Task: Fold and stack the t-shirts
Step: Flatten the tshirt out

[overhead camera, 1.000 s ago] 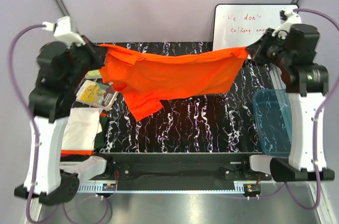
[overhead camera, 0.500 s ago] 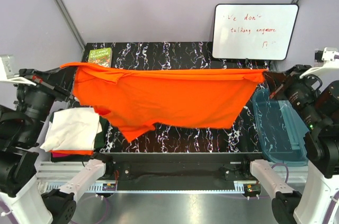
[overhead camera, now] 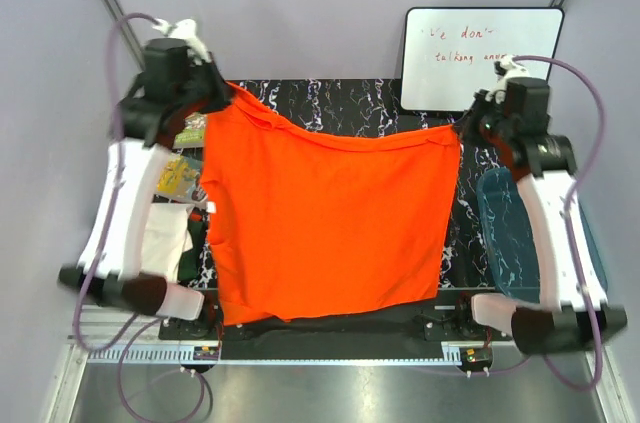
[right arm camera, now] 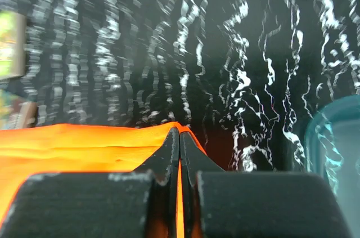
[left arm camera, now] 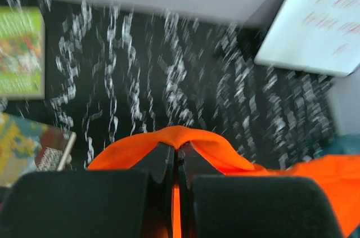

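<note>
Black white-veined counter (overhead camera: 340,98) between pale grey walls, with a bright orange t-shirt (overhead camera: 320,223) held up by two arms.

Left pincer (left arm camera: 177,151) is pressed together on a bunched fold at the shirt's far left corner, and right pincer (right arm camera: 179,137) is pinched the same way on the far right corner. Between them the top edge sags a little, and the cloth spreads flat and wide toward the near edge of the counter, its lower hem reaching the arms' base rail. Left of the shirt, partly behind the left arm, lies a white t-shirt (overhead camera: 165,238) with a colourful book (overhead camera: 180,175) just beyond it. A translucent blue tub (overhead camera: 505,233) sits at the right, under the right arm. A whiteboard (overhead camera: 480,58) with red handwriting leans on the far wall.
</note>
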`<state>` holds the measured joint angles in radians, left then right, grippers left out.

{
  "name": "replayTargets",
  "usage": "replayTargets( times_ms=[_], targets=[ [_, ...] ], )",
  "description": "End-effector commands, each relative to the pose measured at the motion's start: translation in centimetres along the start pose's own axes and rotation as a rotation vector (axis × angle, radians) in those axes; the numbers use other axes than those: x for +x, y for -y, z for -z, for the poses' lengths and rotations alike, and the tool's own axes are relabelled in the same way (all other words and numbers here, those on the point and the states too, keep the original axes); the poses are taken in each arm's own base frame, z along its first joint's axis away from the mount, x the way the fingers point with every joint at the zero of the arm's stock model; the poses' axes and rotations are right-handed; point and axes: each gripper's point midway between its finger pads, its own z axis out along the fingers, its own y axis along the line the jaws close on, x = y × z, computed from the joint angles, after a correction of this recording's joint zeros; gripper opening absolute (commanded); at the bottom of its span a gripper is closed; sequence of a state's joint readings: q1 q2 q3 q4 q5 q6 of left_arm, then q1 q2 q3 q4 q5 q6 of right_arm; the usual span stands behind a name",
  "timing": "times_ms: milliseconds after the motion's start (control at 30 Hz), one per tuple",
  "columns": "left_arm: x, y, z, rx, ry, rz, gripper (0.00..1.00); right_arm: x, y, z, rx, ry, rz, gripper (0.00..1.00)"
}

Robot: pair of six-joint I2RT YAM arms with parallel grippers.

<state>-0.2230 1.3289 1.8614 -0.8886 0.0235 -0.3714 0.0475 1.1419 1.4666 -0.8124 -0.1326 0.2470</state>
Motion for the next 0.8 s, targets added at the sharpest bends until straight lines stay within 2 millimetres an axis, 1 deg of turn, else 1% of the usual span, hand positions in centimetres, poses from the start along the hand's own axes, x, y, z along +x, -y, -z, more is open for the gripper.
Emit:
replayTargets(
  times_ms=[0,33,67,100,133,167,200,233,267,300,333,367,400,433,500,533,567,667,733,767],
  targets=[
    [5.8,-2.5,-9.1,-0.033,-0.208,0.045,0.00,0.4,2.0,-9.4,0.050,-0.041,-0.021,0.00],
    [6.4,-2.5,-10.5,-0.021,-0.234,0.047,0.00,1.0,2.3,-11.1,0.056,-0.070,-0.023,0.00],
    [7.2,-3.0,-11.9,-0.033,-0.261,0.048,0.00,1.6,2.7,-12.8,0.060,-0.102,-0.024,0.00],
    [9.2,-4.1,-14.6,-0.055,-0.324,0.047,0.00,3.0,3.5,-15.9,0.077,-0.162,-0.030,0.00],
    [9.3,-4.2,-15.7,-0.054,-0.335,0.048,0.00,3.7,3.9,-17.5,0.086,-0.187,-0.035,0.00],
    [9.9,-4.7,-17.0,-0.068,-0.352,0.052,0.00,4.4,4.5,-19.0,0.098,-0.213,-0.040,0.00],
    [11.8,-5.8,-19.2,-0.091,-0.408,0.062,0.00,5.6,5.4,-21.8,0.123,-0.254,-0.053,0.00],
    [11.4,-5.8,-20.3,-0.090,-0.399,0.067,0.00,6.2,5.9,-23.1,0.130,-0.276,-0.064,0.00],
    [11.5,-6.2,-21.2,-0.091,-0.406,0.082,0.00,6.7,5.7,-24.2,0.115,-0.295,-0.073,0.00],
    [12.9,-6.9,-22.8,-0.105,-0.441,0.107,0.00,7.5,6.1,-26.2,0.119,-0.319,-0.081,0.00],
    [12.1,-6.6,-23.5,-0.084,-0.428,0.116,0.00,7.5,6.2,-27.1,0.115,-0.324,-0.088,0.00],
    [12.0,-6.7,-24.1,-0.082,-0.427,0.127,0.00,7.7,6.3,-27.8,0.114,-0.331,-0.097,0.00],
    [12.5,-7.0,-25.0,-0.086,-0.438,0.141,0.00,7.4,6.3,-28.8,0.109,-0.325,-0.104,0.00],
    [11.4,-6.5,-25.1,-0.067,-0.415,0.146,0.00,7.2,6.4,-29.1,0.106,-0.323,-0.114,0.00],
    [10.7,-6.5,-25.5,-0.061,-0.401,0.161,0.00,6.4,6.0,-29.5,0.093,-0.316,-0.126,0.00],
    [10.0,-6.2,-25.4,-0.054,-0.382,0.161,0.00,6.1,5.8,-29.5,0.087,-0.310,-0.129,0.00],
    [9.6,-6.2,-25.3,-0.049,-0.378,0.161,0.00,5.9,5.7,-29.4,0.086,-0.307,-0.126,0.00],
    [9.8,-5.7,-24.5,-0.031,-0.399,0.166,0.00,5.6,5.6,-29.0,0.083,-0.323,-0.124,0.00],
    [10.8,-6.0,-23.4,-0.041,-0.431,0.169,0.00,5.8,5.4,-28.2,0.080,-0.343,-0.124,0.00],
    [10.3,-5.7,-22.2,-0.038,-0.420,0.165,0.00,6.5,5.4,-28.0,0.084,-0.360,-0.129,0.00]
  ],
)
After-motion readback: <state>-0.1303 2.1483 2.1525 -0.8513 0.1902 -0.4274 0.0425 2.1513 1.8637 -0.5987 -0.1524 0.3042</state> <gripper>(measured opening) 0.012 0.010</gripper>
